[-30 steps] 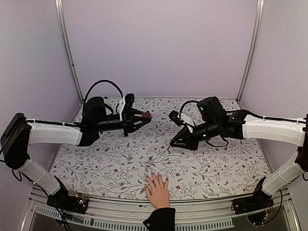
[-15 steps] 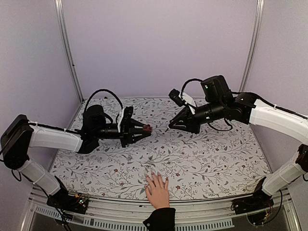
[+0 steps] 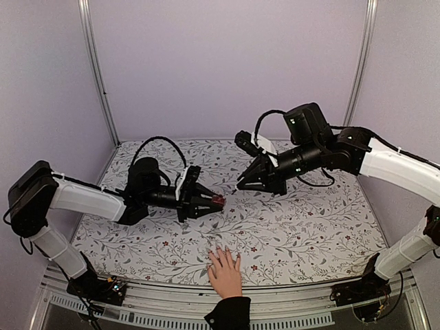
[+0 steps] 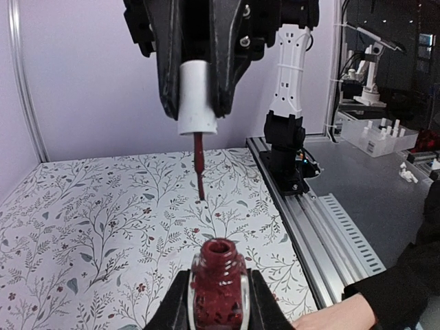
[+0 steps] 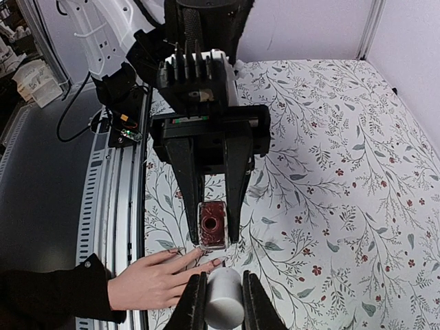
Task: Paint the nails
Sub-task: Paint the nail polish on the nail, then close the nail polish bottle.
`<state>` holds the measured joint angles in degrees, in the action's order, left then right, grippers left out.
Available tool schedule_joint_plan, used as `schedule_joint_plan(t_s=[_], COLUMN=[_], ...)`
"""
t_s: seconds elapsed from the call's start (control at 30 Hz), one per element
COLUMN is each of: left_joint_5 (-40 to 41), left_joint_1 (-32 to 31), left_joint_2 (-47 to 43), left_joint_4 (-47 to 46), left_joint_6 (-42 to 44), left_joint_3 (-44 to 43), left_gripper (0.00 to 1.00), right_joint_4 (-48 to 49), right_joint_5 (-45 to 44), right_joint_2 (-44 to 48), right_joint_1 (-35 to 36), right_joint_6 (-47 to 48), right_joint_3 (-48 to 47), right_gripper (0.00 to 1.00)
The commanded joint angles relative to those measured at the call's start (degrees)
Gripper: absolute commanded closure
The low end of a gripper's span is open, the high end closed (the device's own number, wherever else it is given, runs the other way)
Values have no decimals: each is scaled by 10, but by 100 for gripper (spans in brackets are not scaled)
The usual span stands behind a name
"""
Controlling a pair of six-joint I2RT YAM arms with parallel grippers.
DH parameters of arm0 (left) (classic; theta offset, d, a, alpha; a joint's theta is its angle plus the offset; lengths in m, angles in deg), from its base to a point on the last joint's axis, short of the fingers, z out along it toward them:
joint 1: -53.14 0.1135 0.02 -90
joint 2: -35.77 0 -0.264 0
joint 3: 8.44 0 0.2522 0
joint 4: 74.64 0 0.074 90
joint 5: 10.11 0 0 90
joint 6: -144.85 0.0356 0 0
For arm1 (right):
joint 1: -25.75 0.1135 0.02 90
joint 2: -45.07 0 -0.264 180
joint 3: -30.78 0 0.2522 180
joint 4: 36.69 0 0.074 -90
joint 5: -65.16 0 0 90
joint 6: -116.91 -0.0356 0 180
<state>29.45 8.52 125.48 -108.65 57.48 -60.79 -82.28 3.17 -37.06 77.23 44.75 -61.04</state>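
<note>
A light-skinned hand (image 3: 224, 271) with a black cuff lies flat at the table's front edge, fingers pointing away. Its nails (image 5: 215, 262) show in the right wrist view; two look dark red. My left gripper (image 3: 218, 201) is shut on an open dark-red bottle (image 4: 217, 289), held above the cloth just beyond the fingertips. My right gripper (image 3: 240, 184) is shut on the white cap (image 5: 225, 299). In the left wrist view the cap (image 4: 196, 96) hangs above the bottle with its red brush (image 4: 199, 161) pointing down, clear of the bottle mouth.
A floral cloth (image 3: 302, 227) covers the table. A metal rail (image 3: 151, 302) runs along the front edge, and the right arm's base (image 4: 285, 148) stands on it. Purple walls and two upright posts (image 3: 96, 75) close the back and sides.
My left gripper has carried the bottle down and forward toward the hand. My right gripper has lifted the cap higher and now holds it over the bottle.
</note>
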Motion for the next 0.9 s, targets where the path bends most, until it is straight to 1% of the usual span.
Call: schedule_joint_plan(t_s=[0.0, 0.37, 0.87], left_joint_5=[-12, -6, 1], left_joint_1=[-11, -27, -34], left_joint_2=[11, 33, 23], left_joint_4=[-6, 26, 44], left_joint_6=[-9, -4, 5], left_joint_3=[-20, -45, -44], left_gripper=[100, 100, 100], right_joint_4=[-4, 8, 17], right_joint_5=[8, -5, -13], right_joint_2=[24, 21, 15], right_joint_1=[13, 27, 34], right_joint_6=[20, 28, 27], right_joint_3=[-8, -1, 11], right_gripper=[100, 100, 100])
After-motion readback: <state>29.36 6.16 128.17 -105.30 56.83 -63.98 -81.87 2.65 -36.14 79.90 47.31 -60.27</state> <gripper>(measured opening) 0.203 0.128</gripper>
